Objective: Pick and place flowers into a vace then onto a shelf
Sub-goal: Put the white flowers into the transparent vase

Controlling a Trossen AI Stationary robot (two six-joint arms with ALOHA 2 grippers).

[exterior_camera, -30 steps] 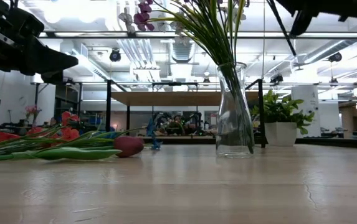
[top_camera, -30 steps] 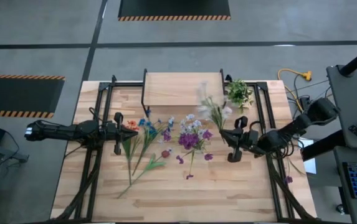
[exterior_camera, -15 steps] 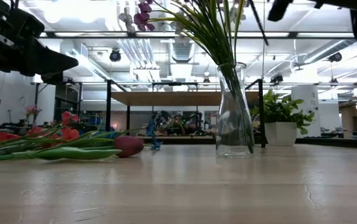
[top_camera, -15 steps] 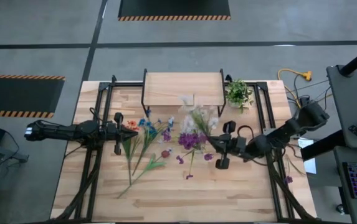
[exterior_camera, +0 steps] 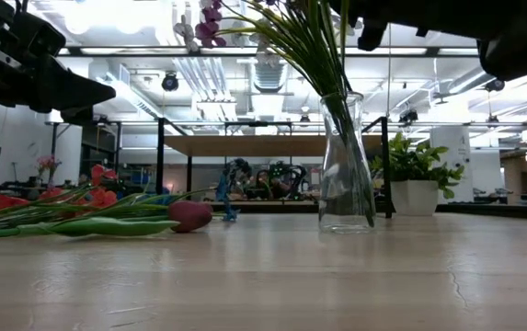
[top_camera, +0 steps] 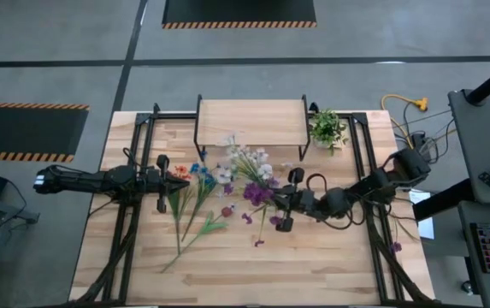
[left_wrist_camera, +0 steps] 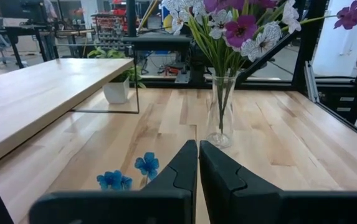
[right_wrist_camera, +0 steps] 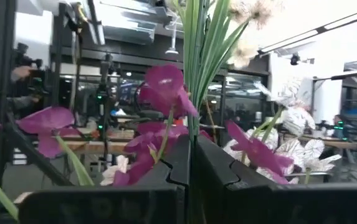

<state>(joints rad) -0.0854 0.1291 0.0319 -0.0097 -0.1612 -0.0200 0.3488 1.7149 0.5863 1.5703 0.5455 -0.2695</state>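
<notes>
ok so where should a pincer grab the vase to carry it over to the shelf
Probably the narrow neck of the vase, just under the mouth, coming in level from the side, not from above. It stands upright and flares wider toward the base, and the flowers fan out of its mouth, so a top approach looks blocked.

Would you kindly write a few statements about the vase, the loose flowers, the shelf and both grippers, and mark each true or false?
1. The clear glass vase stands upright on the wood-plank tabletop. True.
2. The low light-wood shelf carries the vase. False: nothing rests on it.
3. The right gripper is closed on green flower stems. True.
4. The left gripper is wide open. False: its fingers are together.
5. Loose long-stemmed flowers lie beside the left gripper. True.
</notes>
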